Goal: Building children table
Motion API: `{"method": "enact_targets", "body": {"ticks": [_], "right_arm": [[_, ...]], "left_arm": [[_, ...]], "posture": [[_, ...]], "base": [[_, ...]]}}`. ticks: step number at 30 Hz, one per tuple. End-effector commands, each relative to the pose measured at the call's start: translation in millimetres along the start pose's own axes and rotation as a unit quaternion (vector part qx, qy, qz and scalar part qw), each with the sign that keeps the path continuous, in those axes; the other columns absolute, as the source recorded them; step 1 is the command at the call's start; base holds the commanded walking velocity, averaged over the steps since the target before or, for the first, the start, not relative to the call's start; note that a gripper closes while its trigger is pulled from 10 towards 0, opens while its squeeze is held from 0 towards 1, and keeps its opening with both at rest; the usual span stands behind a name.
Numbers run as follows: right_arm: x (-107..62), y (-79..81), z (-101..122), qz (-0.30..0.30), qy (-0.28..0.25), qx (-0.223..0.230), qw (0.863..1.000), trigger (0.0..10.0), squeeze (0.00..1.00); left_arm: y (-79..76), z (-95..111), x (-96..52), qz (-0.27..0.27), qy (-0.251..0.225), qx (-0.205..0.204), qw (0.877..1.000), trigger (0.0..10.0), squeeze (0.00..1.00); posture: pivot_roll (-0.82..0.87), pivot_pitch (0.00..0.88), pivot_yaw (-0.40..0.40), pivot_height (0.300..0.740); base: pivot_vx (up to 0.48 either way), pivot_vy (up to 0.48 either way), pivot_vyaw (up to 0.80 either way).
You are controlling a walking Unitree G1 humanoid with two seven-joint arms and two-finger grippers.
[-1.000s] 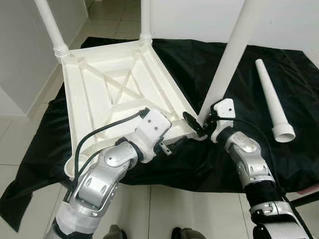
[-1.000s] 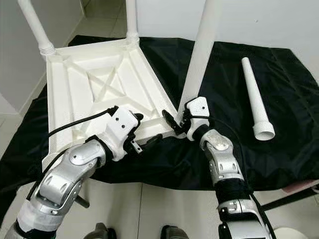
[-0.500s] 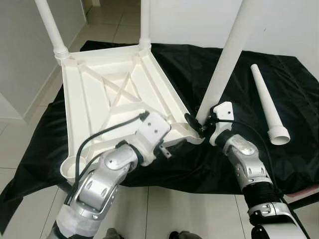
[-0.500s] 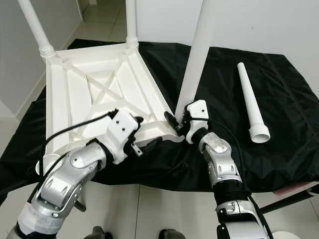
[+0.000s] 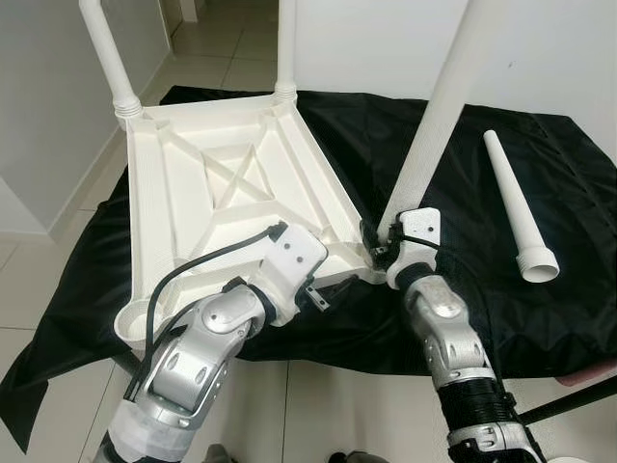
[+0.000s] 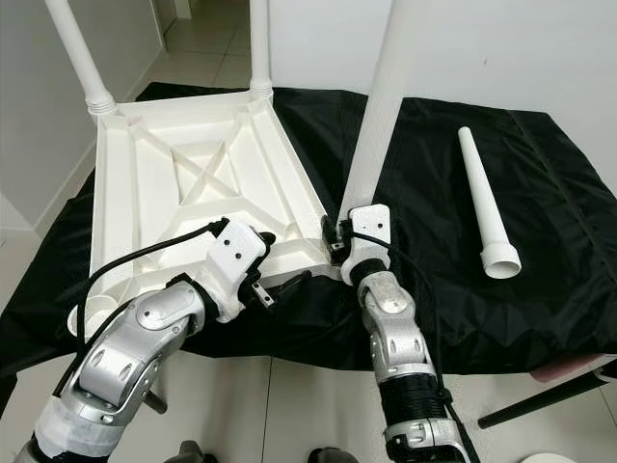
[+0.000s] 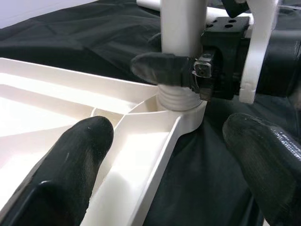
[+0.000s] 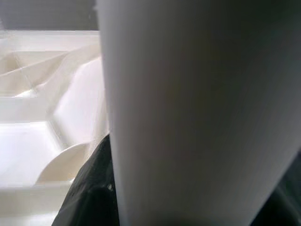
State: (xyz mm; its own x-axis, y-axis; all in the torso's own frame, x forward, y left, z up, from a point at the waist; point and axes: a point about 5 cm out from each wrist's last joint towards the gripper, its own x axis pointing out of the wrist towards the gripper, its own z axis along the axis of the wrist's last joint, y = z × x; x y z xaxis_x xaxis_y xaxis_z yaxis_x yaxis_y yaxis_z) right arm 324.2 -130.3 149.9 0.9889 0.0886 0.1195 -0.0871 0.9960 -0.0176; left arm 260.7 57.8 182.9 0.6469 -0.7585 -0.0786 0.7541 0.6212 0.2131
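The white table top (image 5: 231,183) lies upside down on a black cloth (image 5: 540,318). Two white legs (image 5: 104,48) (image 5: 285,43) stand in its far corners. A third leg (image 5: 439,106) stands tilted in the near right corner socket (image 7: 181,101). My right gripper (image 5: 376,246) is shut on the base of this leg, one black finger (image 7: 162,68) wrapped round it just above the threads. My left gripper (image 7: 167,129) is open and straddles the near rim beside that corner, one finger (image 7: 80,155) over the table's inside and the other (image 7: 263,160) over the cloth.
A loose fourth leg (image 5: 516,207) lies on the cloth at the right, wide end towards me. A dark rod (image 5: 578,400) crosses the tiled floor at lower right. White walls stand to the left and behind the cloth.
My right forearm has swung to the left and its gripper has drawn in tight against the base of the leg. The left gripper stays at the near rim. The camera has shifted slightly.
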Motion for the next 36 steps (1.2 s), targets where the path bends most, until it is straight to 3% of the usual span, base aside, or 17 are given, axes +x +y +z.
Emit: {"method": "enact_targets", "body": {"ticks": [1, 4, 12, 13, 14, 23, 24, 25, 28, 29, 34, 35, 36], "right_arm": [[-4.3, -11.1, -4.9, -0.102, 0.009, 0.0, 0.995, 10.0, 0.0], [-4.1, -7.5, -1.1, -0.133, -0.004, 0.01, 0.991, 10.0, 0.0], [-4.6, 0.8, 7.3, -0.115, -0.026, -0.004, 0.993, 10.0, 0.0], [-6.6, 0.8, 4.0, -0.104, -0.013, 0.014, 0.994, 10.0, 0.0], [-8.7, 0.1, 3.7, -0.09, -0.017, 0.03, 0.995, 10.0, 1.0], [-14.6, 1.8, 7.7, -0.075, -0.038, 0.036, 0.996, 10.0, 1.0], [-21.2, 4.0, 9.0, -0.058, -0.049, 0.034, 0.997, 10.0, 0.0], [-31.5, 6.5, 10.5, -0.04, -0.062, 0.029, 0.997, 10.0, 0.0], [-40.8, 5.0, 10.6, -0.029, -0.066, 0.021, 0.997, 10.0, 0.0], [-50.6, 2.4, 10.9, -0.017, -0.077, 0.001, 0.997, 10.0, 0.0], [-53.0, 1.8, 11.1, -0.014, -0.08, -0.003, 0.997, 10.0, 0.0], [-64.9, 0.1, 8.6, 0.002, -0.083, -0.008, 0.996, 10.0, 0.0], [-64.9, 0.1, 8.6, 0.002, -0.083, -0.008, 0.996, 10.0, 0.0]], "left_arm": [[4.3, -0.6, -1.3, 0.02, 0.0, 0.001, 1.0, 10.0, 0.0], [5.6, 0.2, -0.3, 0.022, -0.002, 0.001, 1.0, 10.0, 0.0], [5.6, 1.2, 0.7, 0.025, -0.005, -0.001, 1.0, 10.0, 0.0], [4.7, 1.2, 0.6, 0.024, -0.006, -0.002, 1.0, 10.0, 0.0], [4.1, 1.7, 1.0, 0.023, -0.006, -0.002, 1.0, 10.0, 0.0], [4.4, 2.8, -0.2, 0.02, -0.005, 0.002, 1.0, 10.0, 0.0], [4.0, 1.2, -1.9, 0.017, -0.002, 0.003, 1.0, 10.0, 0.0], [2.9, -1.3, -4.3, 0.014, 0.002, 0.004, 1.0, 10.0, 0.0], [2.2, -2.6, -5.4, 0.014, 0.004, 0.004, 1.0, 10.0, 0.0], [2.3, -2.3, -6.7, 0.018, -0.005, -0.011, 1.0, 10.0, 0.0], [2.4, -2.1, -7.0, 0.019, -0.008, -0.015, 1.0, 10.0, 0.0], [4.6, 2.9, -7.1, 0.029, -0.03, -0.036, 0.998, 10.0, 0.0], [4.6, 2.9, -7.1, 0.029, -0.03, -0.036, 0.998, 10.0, 0.0]], "posture": [[-0.04, 0.057, -0.013, 0.74], [-0.04, 0.058, -0.012, 0.74], [-0.04, 0.059, -0.01, 0.74], [-0.04, 0.051, -0.013, 0.74], [-0.04, 0.047, -0.01, 0.74], [-0.03, 0.044, -0.008, 0.74], [-0.03, 0.044, -0.011, 0.74], [-0.04, 0.042, -0.013, 0.74], [-0.04, 0.043, -0.014, 0.74], [-0.05, 0.045, -0.014, 0.74], [-0.05, 0.045, -0.014, 0.74], [-0.05, 0.046, -0.014, 0.74], [-0.05, 0.046, -0.014, 0.74]], "base": [[0.0, 0.0, 0.0], [0.0, 0.0, 0.0], [0.0, 0.0, 0.0], [0.0, 0.0, 0.0], [0.0, 0.0, 0.0], [0.0, 0.0, 0.0], [0.0, 0.0, 0.0], [0.0, 0.0, 0.0], [0.0, 0.0, 0.0], [0.0, 0.0, 0.0], [0.0, 0.0, 0.0], [0.0, 0.0, 0.0], [0.0, 0.0, 0.0]]}}
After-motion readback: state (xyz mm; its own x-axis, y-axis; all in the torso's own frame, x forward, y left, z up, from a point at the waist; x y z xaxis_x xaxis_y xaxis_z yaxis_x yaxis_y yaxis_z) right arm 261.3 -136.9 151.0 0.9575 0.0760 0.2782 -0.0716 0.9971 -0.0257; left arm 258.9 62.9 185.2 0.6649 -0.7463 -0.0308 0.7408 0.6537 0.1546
